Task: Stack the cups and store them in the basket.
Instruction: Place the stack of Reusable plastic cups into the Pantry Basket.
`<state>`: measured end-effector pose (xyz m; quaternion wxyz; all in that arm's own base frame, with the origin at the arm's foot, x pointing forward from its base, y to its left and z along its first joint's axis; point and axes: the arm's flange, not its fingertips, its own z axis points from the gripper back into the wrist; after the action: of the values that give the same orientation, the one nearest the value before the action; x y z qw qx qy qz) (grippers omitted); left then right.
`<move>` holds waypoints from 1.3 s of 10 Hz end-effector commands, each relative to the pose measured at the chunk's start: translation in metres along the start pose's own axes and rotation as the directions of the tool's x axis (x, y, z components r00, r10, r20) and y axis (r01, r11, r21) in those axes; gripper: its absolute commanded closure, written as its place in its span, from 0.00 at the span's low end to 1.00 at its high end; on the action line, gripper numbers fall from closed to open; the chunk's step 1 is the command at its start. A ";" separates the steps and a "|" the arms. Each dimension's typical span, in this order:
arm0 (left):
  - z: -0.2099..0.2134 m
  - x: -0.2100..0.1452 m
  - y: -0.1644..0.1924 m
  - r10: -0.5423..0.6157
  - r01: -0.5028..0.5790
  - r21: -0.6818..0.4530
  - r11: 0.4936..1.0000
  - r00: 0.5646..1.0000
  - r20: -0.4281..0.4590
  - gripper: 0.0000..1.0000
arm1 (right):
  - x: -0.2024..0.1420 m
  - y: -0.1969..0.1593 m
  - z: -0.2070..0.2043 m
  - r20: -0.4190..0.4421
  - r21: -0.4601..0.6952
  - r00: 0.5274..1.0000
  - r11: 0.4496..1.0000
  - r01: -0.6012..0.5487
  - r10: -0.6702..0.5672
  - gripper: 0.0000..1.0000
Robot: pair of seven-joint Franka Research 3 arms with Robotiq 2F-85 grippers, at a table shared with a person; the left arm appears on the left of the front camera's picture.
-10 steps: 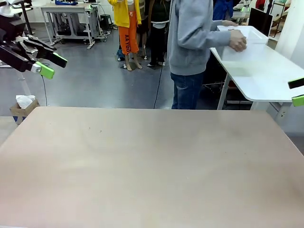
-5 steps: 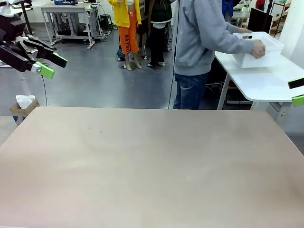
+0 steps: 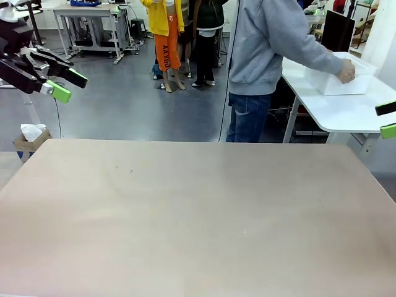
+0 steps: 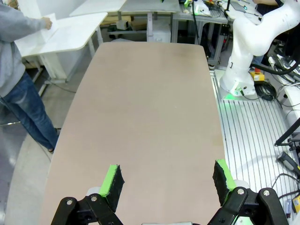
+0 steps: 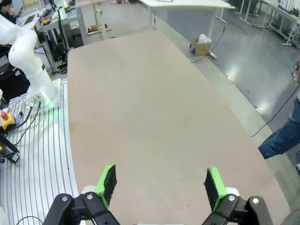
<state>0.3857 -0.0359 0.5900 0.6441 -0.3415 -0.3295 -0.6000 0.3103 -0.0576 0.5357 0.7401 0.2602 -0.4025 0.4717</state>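
The basket (image 3: 344,79), a white plastic bin, sits on a white side table (image 3: 334,111) off to the far right, well away from the robot's own work surface. A person in a grey sweatshirt (image 3: 272,43) and blue jeans stands between the two tables, turned toward the side table, with one arm stretched out and a hand (image 3: 345,75) resting on the basket's near wall. I can't tell from here what is inside it.

The big beige table (image 3: 198,216) in front of the robot spreads out flat and bare-topped between the two arms.

The left gripper (image 3: 67,84) hangs in the air above the table's far left corner, its two green-padded fingers spread apart and holding nothing. Looking along it from the wrist, the green pads (image 4: 112,180) stand wide with the table top showing between them, and the person in grey appears at the upper left edge beside the white side table (image 4: 70,33). The white base of the other arm (image 4: 243,51) stands off the table's right side in this view.

The right gripper (image 3: 387,119) pokes in at the right edge, its green fingertips parted. From its own wrist, its fingers (image 5: 107,180) are spread wide over the bare table, gripping nothing. A small cardboard box (image 5: 202,45) sits on the grey floor past the table's far corner.
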 end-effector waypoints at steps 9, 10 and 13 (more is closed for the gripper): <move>0.002 0.003 -0.001 0.008 -0.008 -0.006 1.000 1.000 -0.005 0.00 | 0.001 -0.001 0.000 0.018 0.001 1.000 1.000 -0.012 0.012 0.00; 0.002 0.003 -0.001 0.008 -0.008 -0.006 1.000 1.000 -0.005 0.00 | 0.001 -0.001 0.000 0.018 0.001 1.000 1.000 -0.012 0.012 0.00; 0.002 0.003 -0.001 0.008 -0.008 -0.006 1.000 1.000 -0.005 0.00 | 0.001 -0.001 0.000 0.018 0.001 1.000 1.000 -0.012 0.012 0.00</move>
<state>0.3857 -0.0359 0.5900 0.6441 -0.3415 -0.3295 -0.6000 0.3103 -0.0576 0.5357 0.7401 0.2602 -0.4025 0.4717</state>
